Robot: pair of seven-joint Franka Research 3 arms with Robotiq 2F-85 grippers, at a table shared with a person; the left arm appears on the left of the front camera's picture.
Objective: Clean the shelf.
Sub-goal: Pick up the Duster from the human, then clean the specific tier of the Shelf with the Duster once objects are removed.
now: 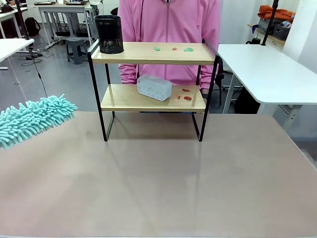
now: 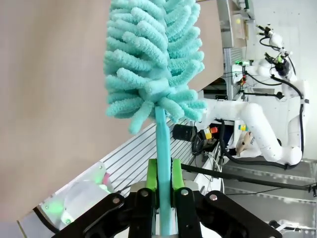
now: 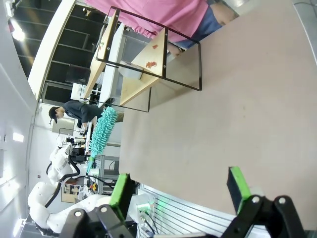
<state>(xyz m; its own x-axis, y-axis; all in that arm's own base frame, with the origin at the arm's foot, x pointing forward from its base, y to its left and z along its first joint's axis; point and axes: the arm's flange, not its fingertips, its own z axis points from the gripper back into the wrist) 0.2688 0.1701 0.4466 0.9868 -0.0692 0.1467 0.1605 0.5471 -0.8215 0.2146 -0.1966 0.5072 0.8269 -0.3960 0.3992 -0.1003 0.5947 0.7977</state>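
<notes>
**Front view.** The shelf [image 1: 143,52] stands upright on the worktop [image 1: 158,188] toward 12 o'clock, all four legs down, at the far edge. A person in a pink top [image 1: 168,20] stands just behind it.
- Top board: black mesh cup [image 1: 109,33] at the 9 o'clock end. Small green scraps [image 1: 188,49] and a red bit lie toward the 3 o'clock end.
- Lower board: a pale box [image 1: 154,87] near the middle, with red scraps [image 1: 186,97] just beside it at 3 o'clock.
- A teal fluffy duster [image 1: 34,118] enters from the 9 o'clock edge, tilted, well apart from the shelf. Whether it touches the worktop I cannot tell.

**Left wrist view.** The left claw [image 2: 164,178] is pinching the duster's teal handle [image 2: 161,144]. The green pads [image 2: 152,173] are pressed against it from both sides. The handle runs to 12 o'clock, where the fluffy head [image 2: 151,59] spreads out. The worktop lies behind from 9 to 12 o'clock. The other white arm [image 2: 257,124] is farther off at 3 o'clock.

**Right wrist view.** The right claw [image 3: 179,184] is spread wide, with nothing between its green pads [image 3: 120,188], and hangs over bare worktop. The shelf appears rolled sideways at 11 o'clock, boards [image 3: 140,79] edge-on, with red scraps on them. The pink top shows beyond it at 12 o'clock. The duster is at 9 o'clock, near the shelf's end and clear of it.
</notes>
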